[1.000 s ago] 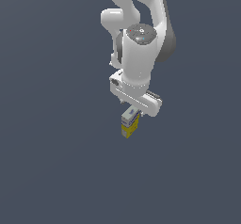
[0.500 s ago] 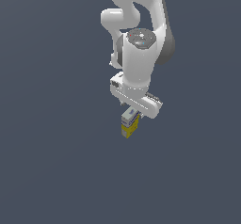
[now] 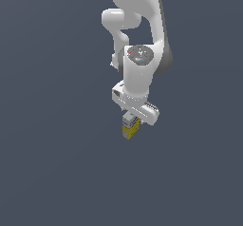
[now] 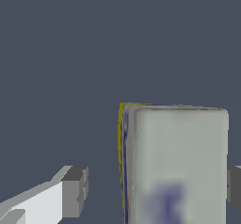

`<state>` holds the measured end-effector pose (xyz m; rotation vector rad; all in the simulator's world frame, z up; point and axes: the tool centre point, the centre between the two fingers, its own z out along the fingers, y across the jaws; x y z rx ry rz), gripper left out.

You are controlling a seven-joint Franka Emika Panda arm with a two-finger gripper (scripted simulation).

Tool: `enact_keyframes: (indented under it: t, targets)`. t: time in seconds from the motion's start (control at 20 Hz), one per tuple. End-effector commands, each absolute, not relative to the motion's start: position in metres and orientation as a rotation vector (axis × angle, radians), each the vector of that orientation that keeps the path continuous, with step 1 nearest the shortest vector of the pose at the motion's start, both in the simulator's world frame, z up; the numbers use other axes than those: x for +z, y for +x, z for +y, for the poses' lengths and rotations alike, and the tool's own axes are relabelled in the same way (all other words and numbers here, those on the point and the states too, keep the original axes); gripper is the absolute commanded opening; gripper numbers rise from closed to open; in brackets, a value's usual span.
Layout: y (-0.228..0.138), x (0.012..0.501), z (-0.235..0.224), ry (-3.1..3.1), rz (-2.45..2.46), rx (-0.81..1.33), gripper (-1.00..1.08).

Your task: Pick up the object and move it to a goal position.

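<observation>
1 white arm reaches down in the exterior view, and the carton [image 3: 130, 128] sits just under its gripper [image 3: 131, 124], between the fingers, yellow part below and white top above. In the wrist view the carton [image 4: 175, 164] is very close: 1 finger pad [image 4: 75, 191] stands clearly apart from its side with a gap, while the other pad [image 4: 234, 188] is at its opposite edge. So the fingers are wide, not pressing it from both sides.
</observation>
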<state>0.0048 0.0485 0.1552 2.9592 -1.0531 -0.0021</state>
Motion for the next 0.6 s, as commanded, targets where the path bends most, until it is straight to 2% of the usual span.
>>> enact_keyframes:
  t: [0.0,0.05,0.1,0.55]
  targets:
    - [0.0059,0.1521,0.0484,2.959,-1.054,0.000,1.00]
    - [0.0061,0.1520,0.0484,2.959,-1.054,0.000,1.00]
    - [0.0061,0.1520,0.0484,2.959,-1.054,0.000,-1.00]
    - [0.0061,0.1520,0.0484,2.959,-1.054,0.000,-1.00]
